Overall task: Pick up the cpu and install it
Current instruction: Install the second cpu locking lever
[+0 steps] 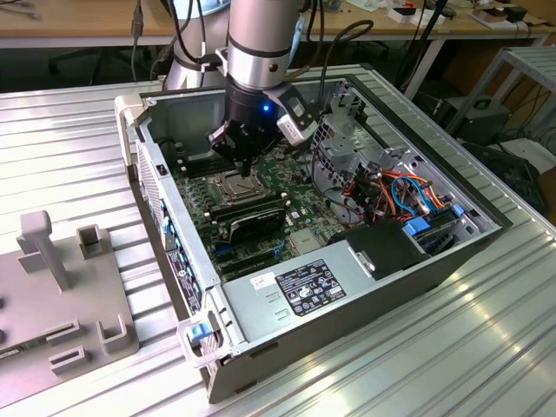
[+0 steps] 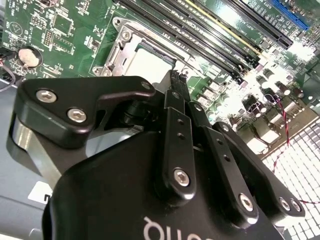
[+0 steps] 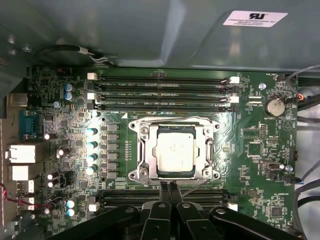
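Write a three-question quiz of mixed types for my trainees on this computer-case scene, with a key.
1. True or false: the flat square silver-grey metal cpu lies inside the square metal-framed socket on the green motherboard.
2. Multiple choice: in the first wrist view, the black gripper has its fingers (a) spread wide, (b) pressed together, (c) clamped on the cpu.
3. Short answer: in the exterior view, what is the gripper hanging over?

Key
1. True.
2. b; the two tips meet just beside the socket frame and hold nothing.
3. The open grey metal computer case, above the socket area of its motherboard.
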`<state>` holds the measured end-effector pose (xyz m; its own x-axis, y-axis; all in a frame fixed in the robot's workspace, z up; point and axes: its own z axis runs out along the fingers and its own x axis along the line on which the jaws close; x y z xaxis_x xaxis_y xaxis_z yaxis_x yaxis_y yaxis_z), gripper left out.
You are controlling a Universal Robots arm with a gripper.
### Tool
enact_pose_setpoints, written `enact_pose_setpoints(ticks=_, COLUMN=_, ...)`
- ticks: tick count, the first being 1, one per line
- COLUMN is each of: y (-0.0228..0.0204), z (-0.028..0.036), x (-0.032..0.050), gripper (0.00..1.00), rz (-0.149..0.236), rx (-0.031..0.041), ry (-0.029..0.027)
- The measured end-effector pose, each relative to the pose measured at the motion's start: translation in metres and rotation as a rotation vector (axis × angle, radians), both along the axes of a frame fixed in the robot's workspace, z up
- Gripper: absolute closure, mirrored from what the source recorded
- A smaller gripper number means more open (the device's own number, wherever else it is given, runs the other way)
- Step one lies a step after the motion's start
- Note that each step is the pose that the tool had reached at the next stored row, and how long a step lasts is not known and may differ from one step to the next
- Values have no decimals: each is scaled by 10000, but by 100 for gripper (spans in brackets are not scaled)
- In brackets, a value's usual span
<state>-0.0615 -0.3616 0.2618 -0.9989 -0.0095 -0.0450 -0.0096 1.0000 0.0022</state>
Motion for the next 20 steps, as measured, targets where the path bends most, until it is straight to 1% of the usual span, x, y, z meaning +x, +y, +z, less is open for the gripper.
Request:
enact_pose_setpoints(ticks=4, y=0, z=24, x=50, gripper=89, rz=-1, rx=0, ry=115)
enact_pose_setpoints(ticks=6, y=-4, z=27, x=64, gripper=89, rz=-1, rx=0, ry=143)
enact_pose_setpoints(ticks=12, y=-39, z=27, x=66, gripper=89, rz=-1, rx=1, ry=145)
enact_pose_setpoints(ticks=13, y=-48, z=27, x=66, gripper=89, rz=0, rx=1, ry=145)
enact_pose_setpoints(ticks=15, y=-83, z=27, x=66, gripper=89, rz=0, rx=1, ry=145)
enact_pose_setpoints(ticks=20, y=-120, z=27, x=66, gripper=89, rz=0, rx=2, ry=145)
